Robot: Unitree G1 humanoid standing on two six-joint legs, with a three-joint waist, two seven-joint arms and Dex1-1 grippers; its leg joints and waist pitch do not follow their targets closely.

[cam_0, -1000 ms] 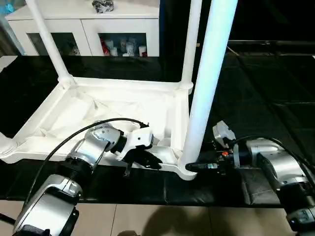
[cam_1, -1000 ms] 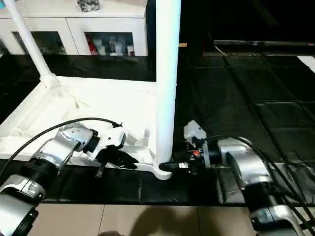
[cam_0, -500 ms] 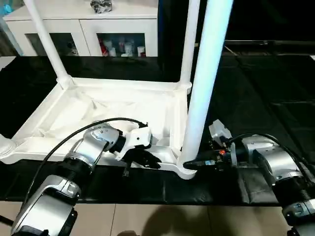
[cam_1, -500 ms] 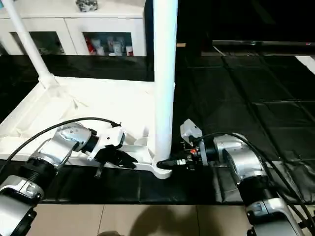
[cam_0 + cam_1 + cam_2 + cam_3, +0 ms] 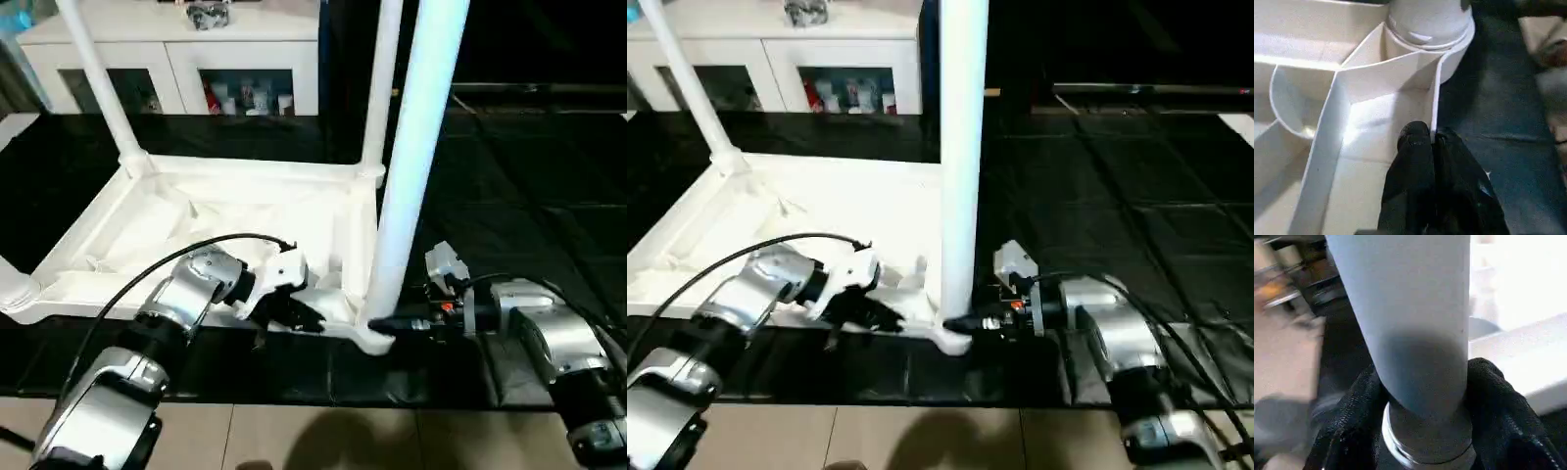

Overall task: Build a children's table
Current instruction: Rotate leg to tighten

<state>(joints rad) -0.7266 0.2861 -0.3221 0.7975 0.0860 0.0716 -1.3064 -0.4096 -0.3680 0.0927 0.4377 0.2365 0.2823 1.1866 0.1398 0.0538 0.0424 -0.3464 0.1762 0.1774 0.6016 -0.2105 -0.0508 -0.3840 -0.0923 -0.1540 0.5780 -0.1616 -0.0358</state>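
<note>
A: where's the table (image 5: 147,230)?

B: upside down on the black mat (image 5: 529,206), left-center of the frame. Cabinet (image 5: 176,54) along the top edge behind it.

A: and the grippers?

B: right gripper (image 5: 1420,396) is clamped round the near leg (image 5: 416,147) at its base, lower middle. Left gripper (image 5: 1431,142) is pinched shut on the rim (image 5: 1436,98) beside that corner.

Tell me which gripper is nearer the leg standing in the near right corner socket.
Right. The right gripper clasps the leg just above its socket; the left gripper pinches the tabletop rim beside that corner.
</note>
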